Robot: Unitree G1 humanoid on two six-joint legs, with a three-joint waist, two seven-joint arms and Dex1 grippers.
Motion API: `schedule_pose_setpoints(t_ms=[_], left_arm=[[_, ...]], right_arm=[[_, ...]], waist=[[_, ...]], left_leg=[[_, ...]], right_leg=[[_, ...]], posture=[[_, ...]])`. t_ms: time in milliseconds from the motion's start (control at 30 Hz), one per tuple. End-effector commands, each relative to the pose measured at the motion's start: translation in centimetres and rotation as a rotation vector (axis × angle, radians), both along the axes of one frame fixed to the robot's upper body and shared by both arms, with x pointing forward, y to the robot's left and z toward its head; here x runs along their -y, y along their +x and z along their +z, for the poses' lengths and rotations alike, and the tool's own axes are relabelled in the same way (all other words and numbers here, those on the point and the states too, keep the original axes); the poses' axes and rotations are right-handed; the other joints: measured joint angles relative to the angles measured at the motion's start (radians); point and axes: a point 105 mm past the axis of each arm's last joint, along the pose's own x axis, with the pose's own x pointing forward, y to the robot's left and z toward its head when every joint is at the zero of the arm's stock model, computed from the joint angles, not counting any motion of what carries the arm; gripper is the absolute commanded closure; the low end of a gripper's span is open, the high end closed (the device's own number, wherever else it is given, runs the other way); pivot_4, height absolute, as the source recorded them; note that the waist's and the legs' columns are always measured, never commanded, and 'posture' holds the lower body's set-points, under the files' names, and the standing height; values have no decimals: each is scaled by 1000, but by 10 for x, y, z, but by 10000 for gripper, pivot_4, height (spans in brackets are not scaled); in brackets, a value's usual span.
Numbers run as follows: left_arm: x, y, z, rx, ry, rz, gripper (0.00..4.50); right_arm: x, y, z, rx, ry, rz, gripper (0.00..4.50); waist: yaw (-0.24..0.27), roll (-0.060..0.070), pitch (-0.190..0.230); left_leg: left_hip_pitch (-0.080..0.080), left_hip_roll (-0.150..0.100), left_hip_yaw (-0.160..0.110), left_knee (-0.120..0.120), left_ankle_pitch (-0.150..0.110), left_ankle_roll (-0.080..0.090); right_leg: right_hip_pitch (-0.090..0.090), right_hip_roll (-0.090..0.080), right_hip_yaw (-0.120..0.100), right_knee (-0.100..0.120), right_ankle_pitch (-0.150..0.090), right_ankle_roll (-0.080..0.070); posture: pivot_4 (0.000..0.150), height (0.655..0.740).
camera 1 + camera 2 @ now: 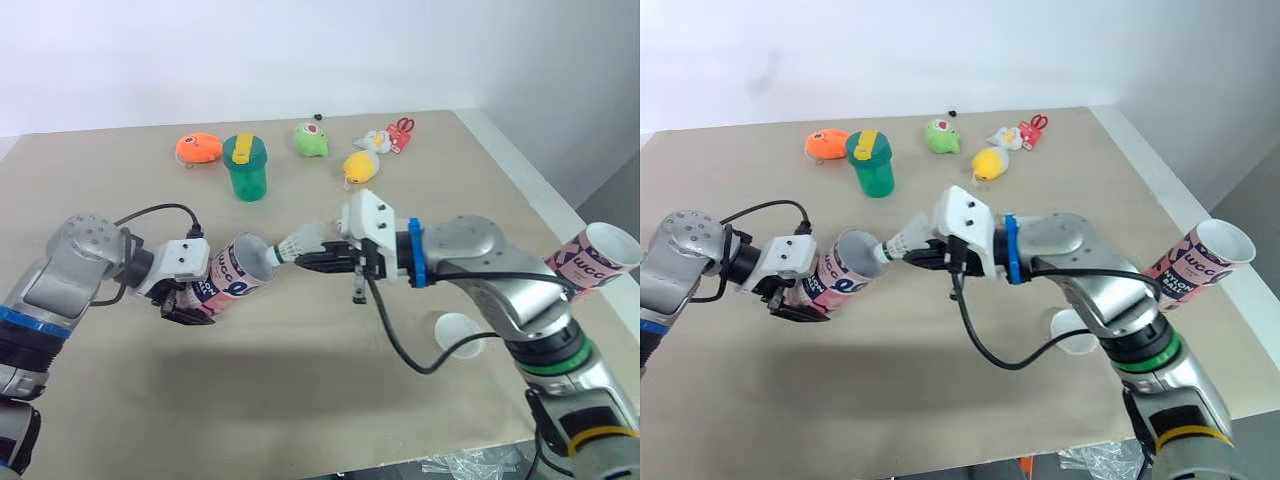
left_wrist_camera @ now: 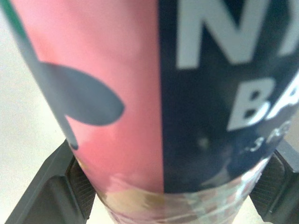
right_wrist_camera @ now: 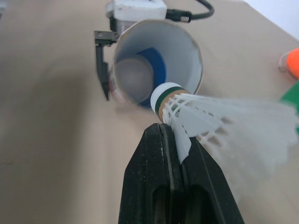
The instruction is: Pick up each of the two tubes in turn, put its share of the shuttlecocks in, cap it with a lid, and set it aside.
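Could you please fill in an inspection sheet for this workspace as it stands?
Surface: tan table.
Job's things: tube held tilted, mouth toward the shuttlecock, whose cork is at the rim; second tube by the table's right edge; lid lying near the right arm.
Clutter: orange toy, green cup, green toy, yellow toy, white and red toy, along the far side.
Grippers: left gripper shut on the tube; right gripper shut on the shuttlecock.
Cables: left wrist cable and right wrist cable, both black, looping free.
Surroundings: white wall; grey floor and clear plastic wrapping beyond the table's near edge.
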Motion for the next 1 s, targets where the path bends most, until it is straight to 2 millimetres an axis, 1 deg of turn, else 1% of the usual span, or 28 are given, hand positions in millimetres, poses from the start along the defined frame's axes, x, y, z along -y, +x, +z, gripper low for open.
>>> schedule_pose_setpoints(t_ms=[33, 100, 267, 300, 367, 400, 433, 467, 567, 600, 667, 700, 733, 767, 833, 900, 967, 1000], left_arm=[[4, 0, 10, 35, 0, -24, 5867], [4, 0, 9, 33, -1, -23, 5867], [5, -1, 8, 29, -3, -23, 5867], [5, -1, 8, 29, -3, -22, 5867], [5, -1, 7, 29, -5, -22, 5867], [5, -1, 7, 28, -6, -23, 5867], [6, -1, 7, 28, -7, -24, 5867], [6, -1, 7, 27, -8, -24, 5867], [7, -2, 6, 26, -11, -27, 5867], [7, -2, 6, 27, -13, -26, 5867], [6, -3, 5, 27, -12, -23, 5867], [6, -3, 5, 27, -12, -21, 5867], [6, -3, 5, 27, -13, -20, 5867], [6, -3, 5, 28, -13, -19, 5867], [6, -3, 5, 28, -15, -18, 5867], [6, -3, 4, 28, -15, -19, 5867], [6, -3, 3, 29, -16, -20, 5867], [7, -3, 3, 30, -15, -21, 5867]], right_arm=[[-14, -2, 10, 71, -3, 57, 44144], [-18, -3, 14, 73, 7, 74, 44144], [-22, -8, 14, 57, -5, 115, 44144], [-23, -10, 15, 51, 5, 123, 38171], [-25, -14, 22, 40, 49, 134, 32148], [-24, -15, 24, 36, 63, 135, 28212], [-24, -16, 25, 34, 72, 133, 22797], [-23, -16, 25, 32, 76, 130, 18334], [-17, -17, 26, 20, 130, 103, 2221], [-12, -18, 31, 4, 192, 74, 488], [5, -13, 43, 8, 323, -27, 488], [17, -8, 44, 29, 354, -99, 488], [31, 2, 42, 87, 361, -203, 488], [46, 12, 39, 139, 359, -314, 488], [76, 26, 32, 219, 355, -495, 488], [114, 38, 23, 286, 384, -702, 488], [146, 43, 6, 306, 405, -873, 488], [158, 43, -5, 296, 405, -938, 488]], waist=[[0, 0, 0], [0, 0, 0], [0, 0, 0], [0, 0, 0], [-1, 0, 0], [-1, 0, 0], [-1, 0, 0], [-1, 0, 0], [-1, 0, 0], [-1, 0, 0], [0, 0, 0], [1, 0, 0], [2, -1, 0], [3, -1, 0], [2, -1, 0], [1, -2, -1], [1, -2, -1], [1, -2, -1]], left_leg=[[0, 0, 0, 0, 0, 0], [0, 0, 0, 0, 0, 0], [1, 0, 0, 4, 0, 0], [2, 0, 0, 4, 0, 0], [2, 0, 0, 5, 0, 0], [2, 0, 0, 5, 0, 0], [2, 1, -1, 5, 0, 0], [2, 1, -1, 5, 0, 1], [2, 1, -1, 5, 0, 1], [2, 1, -1, 5, 0, 1], [2, 1, -1, 5, 0, 1], [2, 1, -1, 5, 0, 1], [1, 0, -1, 5, 0, 1], [1, 0, -1, 5, 0, 1], [2, -2, 0, 6, 0, 1], [2, -2, 1, 6, 0, 1], [2, -1, 0, 5, 0, 1], [2, -2, 0, 6, 0, 1]], right_leg=[[0, 0, 0, 1, 0, 0], [-1, 0, 0, 3, -1, -1], [-1, 0, 0, 8, -3, -1], [-1, 0, 0, 9, -3, -1], [-1, 1, 0, 10, -2, -1], [-1, 1, 0, 10, -2, -1], [-1, 2, 0, 10, -2, -1], [-1, 2, 0, 11, -2, -1], [-1, 2, 0, 10, -2, -1], [-1, 2, 0, 10, -2, -1], [-1, 2, 0, 10, -2, -1], [-1, 2, 0, 10, -2, -1], [-1, 1, 0, 10, -2, -1], [-1, 1, 0, 10, -3, -1], [0, -1, 0, 10, -3, 1], [-1, -1, 1, 10, -3, 1], [0, 0, 1, 10, -3, 1], [0, 0, 1, 10, -3, 1]], posture=[[1500, 7400], [1500, 7400], [1500, 7400], [1500, 7400], [1500, 7400], [1500, 7400], [1500, 7400], [1500, 7400], [1500, 7400], [1500, 7400], [1500, 7400], [1500, 7400], [1500, 7400], [1500, 7400], [1500, 7400], [1500, 7400], [1500, 7400], [1500, 7400]])
